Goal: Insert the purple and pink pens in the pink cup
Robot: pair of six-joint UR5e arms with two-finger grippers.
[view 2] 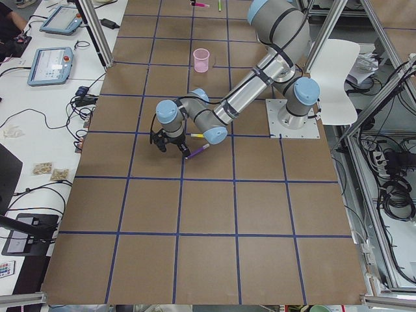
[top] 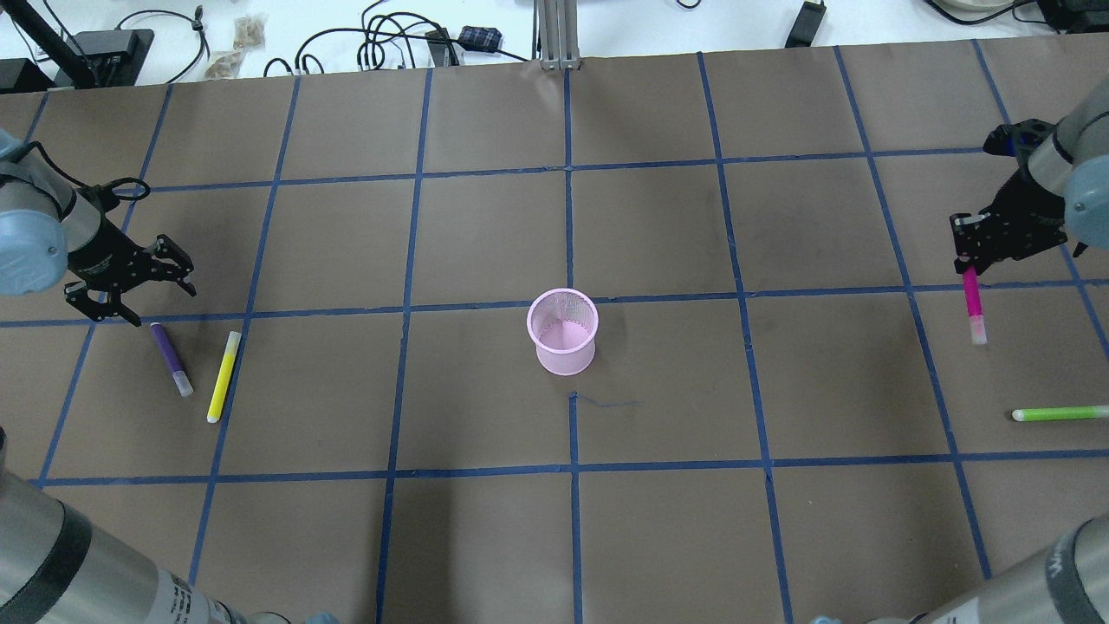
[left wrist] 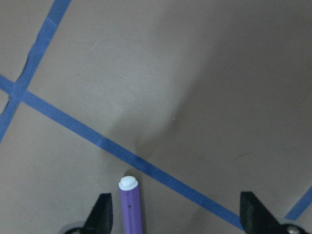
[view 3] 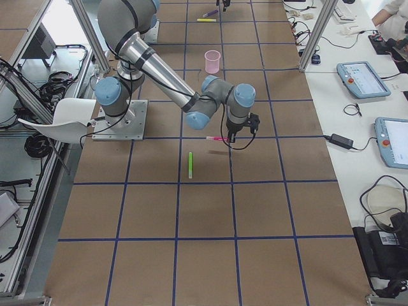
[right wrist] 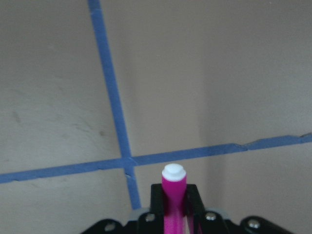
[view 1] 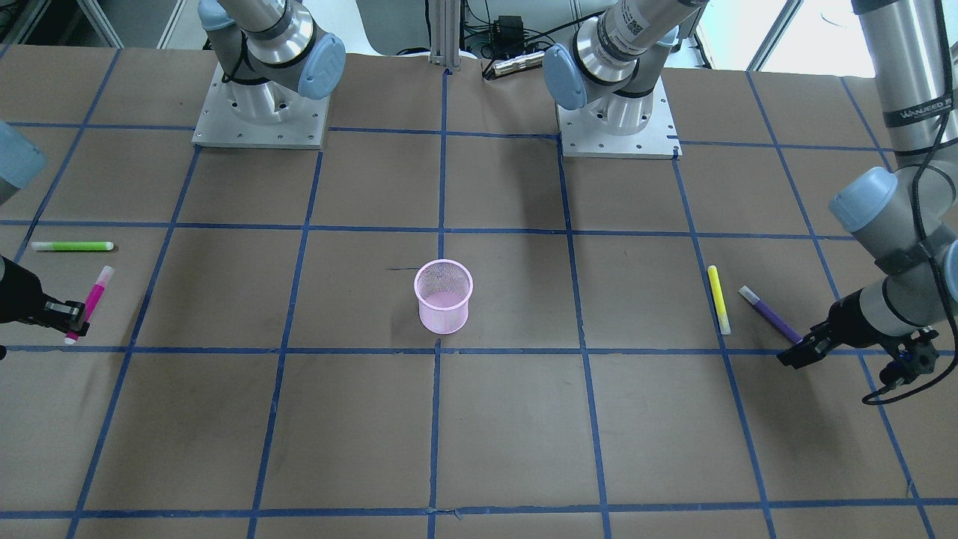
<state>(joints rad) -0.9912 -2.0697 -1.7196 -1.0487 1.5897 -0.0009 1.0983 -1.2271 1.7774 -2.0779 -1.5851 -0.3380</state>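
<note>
Clearly, the right hand (top: 969,264), clamped near one end of the pink pen (top: 974,308), could let it pivot. The left hand (top: 160,303), fingers spread apart, straddles the purple pen (top: 170,357) off-centre and might nudge it away.

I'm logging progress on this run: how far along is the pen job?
Done: nothing is in the pink cup yet; it looks empty. In hand: the right gripper has its jaws shut on the pink pen, far from the cup. The left gripper is open at the purple pen, not gripping it. Left: grasp purple, carry both pens over, drop them in.
</note>
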